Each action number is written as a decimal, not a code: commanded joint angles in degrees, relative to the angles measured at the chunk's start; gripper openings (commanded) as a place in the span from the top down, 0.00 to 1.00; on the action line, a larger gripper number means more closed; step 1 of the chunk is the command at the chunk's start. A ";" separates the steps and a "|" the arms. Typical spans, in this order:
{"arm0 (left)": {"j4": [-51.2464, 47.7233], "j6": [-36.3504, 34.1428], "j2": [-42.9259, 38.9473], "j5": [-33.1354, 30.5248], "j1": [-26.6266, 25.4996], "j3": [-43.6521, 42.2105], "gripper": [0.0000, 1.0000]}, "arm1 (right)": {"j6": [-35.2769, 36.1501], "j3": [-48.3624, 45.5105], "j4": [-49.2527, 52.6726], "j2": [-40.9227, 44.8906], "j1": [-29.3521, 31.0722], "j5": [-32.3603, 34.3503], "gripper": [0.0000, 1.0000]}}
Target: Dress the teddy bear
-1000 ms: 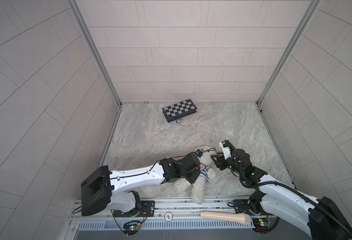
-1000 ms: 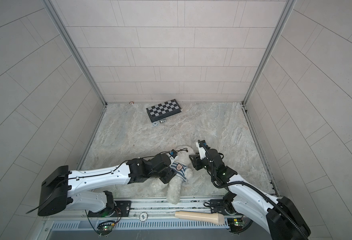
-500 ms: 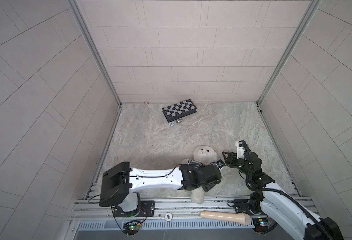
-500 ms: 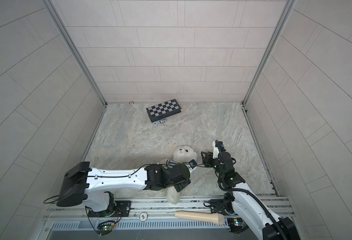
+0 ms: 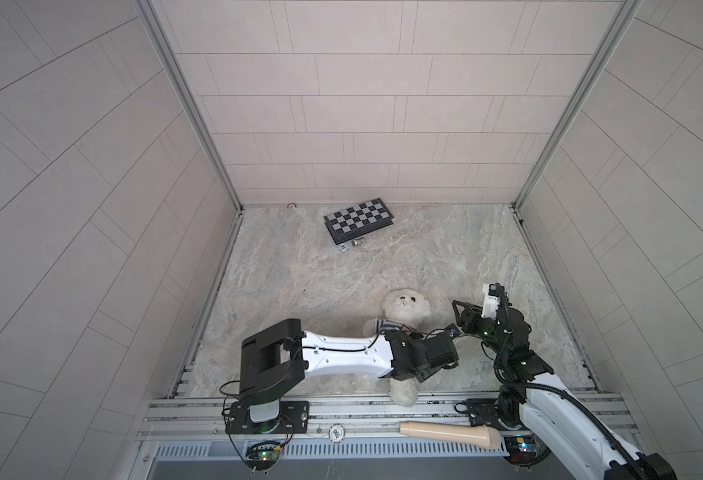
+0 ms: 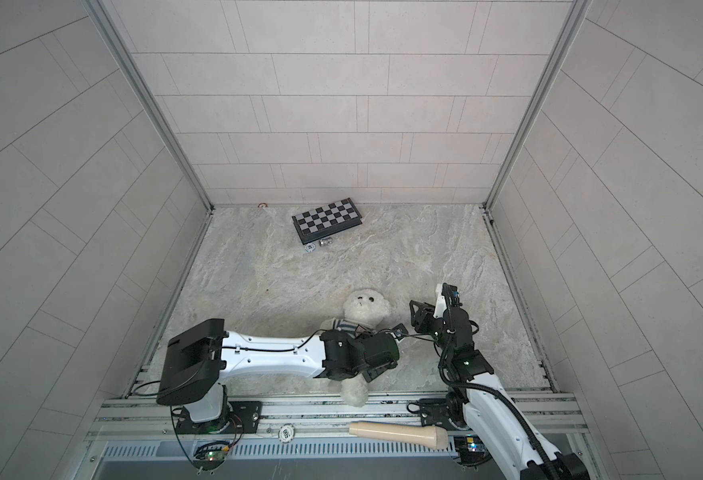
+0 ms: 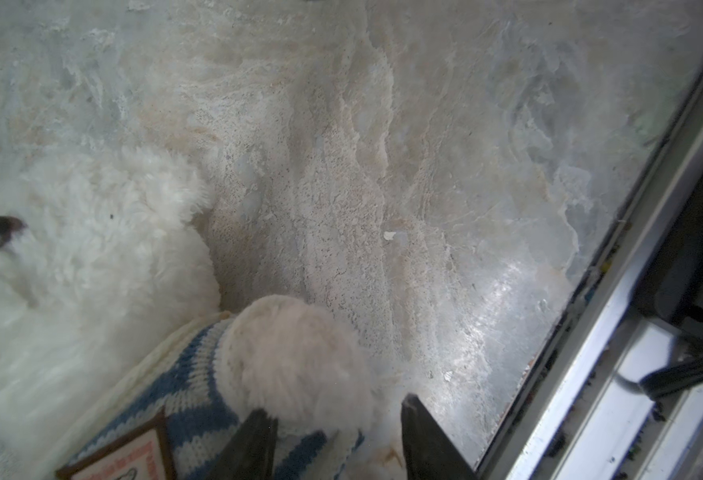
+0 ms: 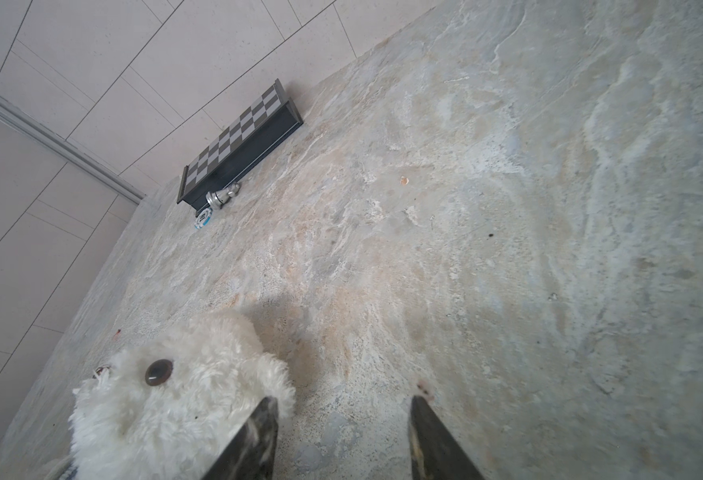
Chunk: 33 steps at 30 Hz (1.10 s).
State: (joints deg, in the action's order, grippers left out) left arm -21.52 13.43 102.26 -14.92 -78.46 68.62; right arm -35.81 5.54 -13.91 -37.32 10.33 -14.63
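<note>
Subject: the teddy bear [image 5: 407, 307] lies face up on the marbled surface [image 5: 341, 270], close to the front rail [image 5: 333, 405]; head toward the far wall, one leg [image 5: 403, 392] overhanging that rail; so placed in both top views. The blue-and-white striped shirt [image 7: 183, 374] is on the torso, badge [image 7: 121, 457] uppermost; in the left wrist view one paw [image 7: 295, 357] protrudes through a sleeve cuff.

Left end effector [image 7: 333, 432]: jaws parted, straddling the edge of that cuff; bare surface shows in the gap; no grip made. Right end effector [image 8: 341, 428]: jaws parted and empty, just beside the bear's head, over bare surface.

Assessment: the garment appears largely on; the step in hand looks to be seating the sleeve and straightening the shirt body; the hem is hidden under the left arm, so its state cannot be confirmed.

Recommendations: close on knit only, not on pile, since fur would likely slip and drag the toy; draw the cuff along the limb toward the shoulder, not across it; steady the head or far shoulder with the right end effector against that pull; direct any pull away from the rail, as the bear overhangs it and looks light. The chessboard [image 5: 358, 218] and the loose chess piece [image 8: 223, 195] lie well away from the bear; no interference expected.
</note>
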 commanded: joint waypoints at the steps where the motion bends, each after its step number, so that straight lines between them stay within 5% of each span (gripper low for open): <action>1: -2.11 1.30 1.58 -5.23 -0.12 2.35 0.52 | -1.44 -0.60 -1.19 0.76 -0.27 0.48 0.47; 10: -0.44 1.79 -0.91 -9.28 -0.19 1.06 0.57 | -1.80 -1.76 0.12 3.84 -0.53 1.49 0.48; 18: 2.34 -2.47 -0.66 -10.40 -0.12 0.88 0.44 | -2.16 -2.45 1.17 6.47 -0.78 2.81 0.46; 25: 0.13 -3.35 4.12 -11.55 0.48 5.02 0.42 | -2.25 -2.51 1.43 6.82 -0.94 2.74 0.47; 33: 1.27 -2.44 5.48 -11.00 2.07 4.56 0.58 | -2.25 -2.61 2.19 7.78 -1.18 3.05 0.46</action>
State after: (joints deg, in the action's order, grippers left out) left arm -20.10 10.52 108.18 -25.10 -76.97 72.95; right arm -37.12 3.38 -12.19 -30.26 9.47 -12.56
